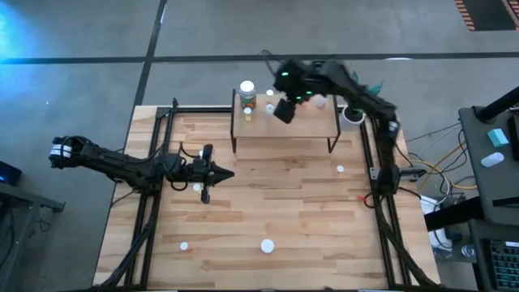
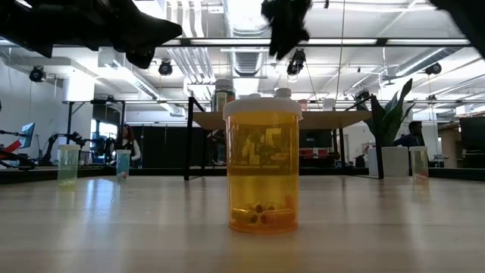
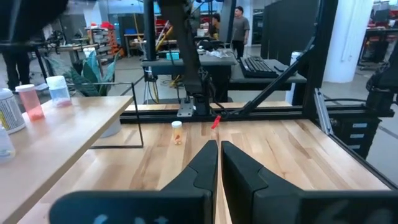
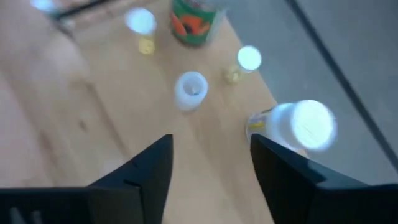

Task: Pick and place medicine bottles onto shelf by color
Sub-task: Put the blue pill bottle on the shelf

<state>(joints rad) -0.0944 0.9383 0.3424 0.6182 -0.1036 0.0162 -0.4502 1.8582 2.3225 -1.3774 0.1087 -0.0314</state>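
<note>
Wood-plank surface, shelf at 12 o'clock carrying upright bottles; potted plant beside its right end. Right tool open, empty, above shelf; left tool shut, empty, at 9 o'clock. Yellow bottle stands upright on the surface, cap up.

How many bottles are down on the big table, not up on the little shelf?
5. Two bottles sit beside the left gripper, two stand near the front edge, and one is on the right side. The arms could hide others.
</note>
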